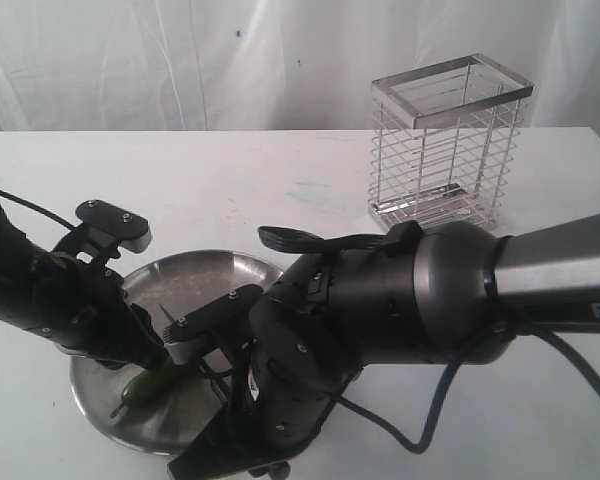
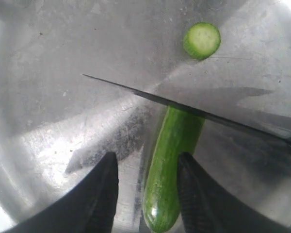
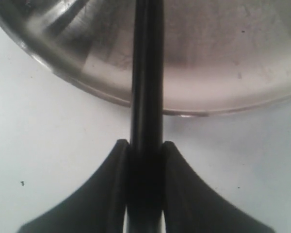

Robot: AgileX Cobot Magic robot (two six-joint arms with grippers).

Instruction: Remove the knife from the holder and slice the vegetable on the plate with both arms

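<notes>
**Blade Across the Vegetable**

On the round steel plate (image 2: 48, 97), the glossy green vegetable (image 2: 169, 170) lay between parted fingers of the left hand (image 2: 148, 160), seemingly unpinched. The right hand (image 3: 145, 160), clenched on the slim black knife (image 2: 184, 108), held the blade across its long axis.

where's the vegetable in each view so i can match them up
Exterior view: the vegetable lies at lower left on the plate, partly hidden by the left arm.
Left wrist view: bottom centre, with the knife crossing its upper end and a cut slice lying apart.
Right wrist view: not in it.
Shared landmark: the plate, seen in all three.
</notes>
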